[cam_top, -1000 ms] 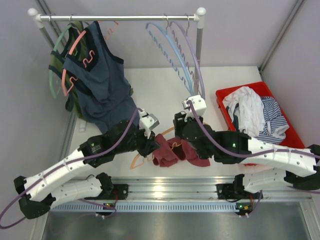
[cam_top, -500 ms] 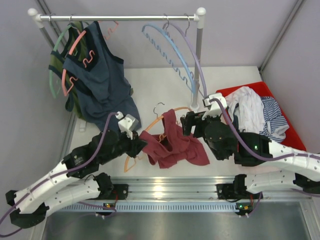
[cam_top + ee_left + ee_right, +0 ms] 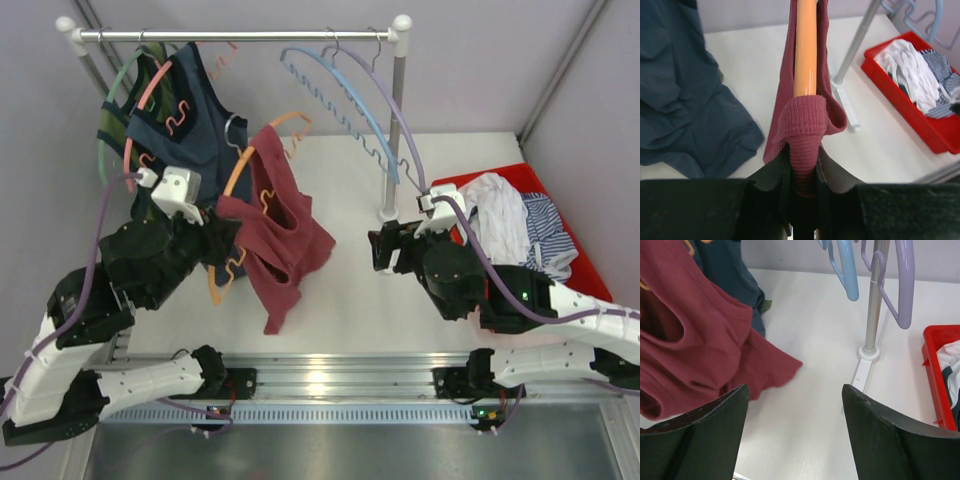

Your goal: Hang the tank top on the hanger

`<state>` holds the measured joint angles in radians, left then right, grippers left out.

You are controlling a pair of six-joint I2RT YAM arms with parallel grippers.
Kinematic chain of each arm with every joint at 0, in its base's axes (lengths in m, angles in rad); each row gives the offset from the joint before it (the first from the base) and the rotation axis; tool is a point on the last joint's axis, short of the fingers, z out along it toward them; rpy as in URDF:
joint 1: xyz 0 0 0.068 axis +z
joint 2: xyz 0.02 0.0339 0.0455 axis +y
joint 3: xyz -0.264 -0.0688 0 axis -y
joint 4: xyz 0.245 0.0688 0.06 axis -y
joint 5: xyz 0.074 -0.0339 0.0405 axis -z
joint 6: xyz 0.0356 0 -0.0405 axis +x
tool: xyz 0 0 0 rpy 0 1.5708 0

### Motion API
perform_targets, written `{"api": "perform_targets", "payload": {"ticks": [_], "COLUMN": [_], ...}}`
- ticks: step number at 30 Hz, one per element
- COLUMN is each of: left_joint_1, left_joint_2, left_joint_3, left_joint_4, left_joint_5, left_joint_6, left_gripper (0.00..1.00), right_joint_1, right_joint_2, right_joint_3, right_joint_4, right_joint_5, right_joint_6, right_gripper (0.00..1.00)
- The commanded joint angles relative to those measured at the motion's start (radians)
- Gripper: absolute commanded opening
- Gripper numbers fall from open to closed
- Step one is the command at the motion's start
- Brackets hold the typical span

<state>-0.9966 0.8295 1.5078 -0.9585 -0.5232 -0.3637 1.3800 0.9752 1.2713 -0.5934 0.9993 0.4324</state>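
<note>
The left gripper clamps the orange hanger together with a strap of the maroon tank top, high over the left side of the table. The right gripper stands released, empty. The top seems draped unevenly, though I cannot see this well; a tilt may slide it off.

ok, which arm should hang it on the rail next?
Left. The left gripper is shut on the hanger with the tank top draped over it, held up below the rail. The right gripper is open and empty.
</note>
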Motion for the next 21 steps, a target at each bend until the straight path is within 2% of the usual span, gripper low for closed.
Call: {"api": "perform_targets", "payload": {"ticks": [1,8,10,11,14,15,17,21], "left_joint_1": [0.004,0.006,0.030,0.053,0.226,0.350,0.461,0.513], "left_joint_2": [0.071,0.239,0.267,0.290,0.315,0.322,0.335,0.345], "left_joint_3": [0.167,0.261,0.273,0.278,0.273,0.272,0.259,0.262], "left_joint_4": [-0.074,-0.092,-0.079,-0.062,-0.011,0.000,0.030,0.079], "left_joint_5": [-0.187,-0.210,-0.192,-0.131,0.038,0.178,0.283,0.302], "left_joint_6": [0.031,0.089,0.114,0.123,0.155,0.163,0.178,0.201], "left_gripper": [0.00,0.00,0.00,0.00,0.00,0.00,0.00,0.00], "right_joint_1": [0.002,0.001,-0.001,-0.001,-0.004,-0.004,-0.004,-0.009], "right_joint_2": [-0.007,-0.007,-0.009,-0.007,-0.013,-0.018,-0.027,-0.041], "right_joint_3": [0.053,0.059,0.059,0.057,0.053,0.053,0.048,0.037], "right_joint_4": [0.006,0.017,0.017,0.018,0.018,0.018,0.020,0.023], "right_joint_5": [0.022,0.012,0.006,0.004,-0.002,-0.004,-0.002,-0.002], "right_joint_6": [-0.040,-0.064,-0.070,-0.072,-0.080,-0.080,-0.081,-0.086], "right_gripper": [0.75,0.75,0.75,0.75,0.75,0.75,0.75,0.75]}}
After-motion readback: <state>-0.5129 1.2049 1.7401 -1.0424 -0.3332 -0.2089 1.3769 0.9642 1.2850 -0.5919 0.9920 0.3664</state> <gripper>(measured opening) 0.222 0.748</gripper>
